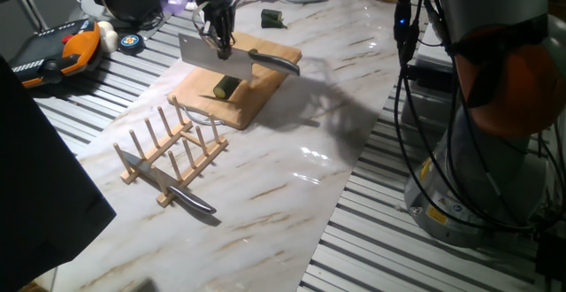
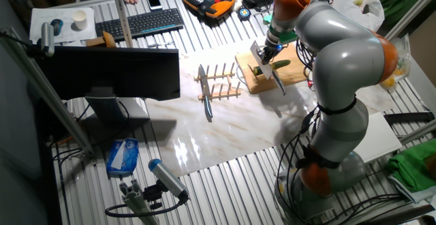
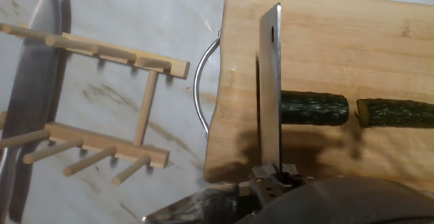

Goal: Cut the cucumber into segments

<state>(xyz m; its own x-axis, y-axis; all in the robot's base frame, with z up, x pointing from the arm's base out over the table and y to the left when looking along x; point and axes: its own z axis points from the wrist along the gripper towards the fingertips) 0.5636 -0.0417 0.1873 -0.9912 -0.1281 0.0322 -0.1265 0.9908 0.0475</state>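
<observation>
The claw [image 1: 218,37] is closed on the top edge of a cleaver's blade, which stands over the wooden board [image 3: 380,54]. On the board lie the cucumber [image 3: 395,113] and one cut segment [image 3: 313,108], slightly apart.

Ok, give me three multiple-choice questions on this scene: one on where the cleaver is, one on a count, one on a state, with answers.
1. Where is the cleaver blade?
A. Over the wooden cutting board, at a cucumber piece's end
B. In the wooden rack
C. Flat on the marble table

2. How many cucumber pieces lie on the board in the hand view?
A. One
B. Two
C. Five

3. What state is the gripper in?
A. Open, empty
B. Shut on the cleaver
C. Shut on a cucumber piece

Answers: 1 A, the blade stands edge-down across the board. 2 B, a gap splits two dark green pieces. 3 B, the cleaver hangs from the fingers.
</observation>
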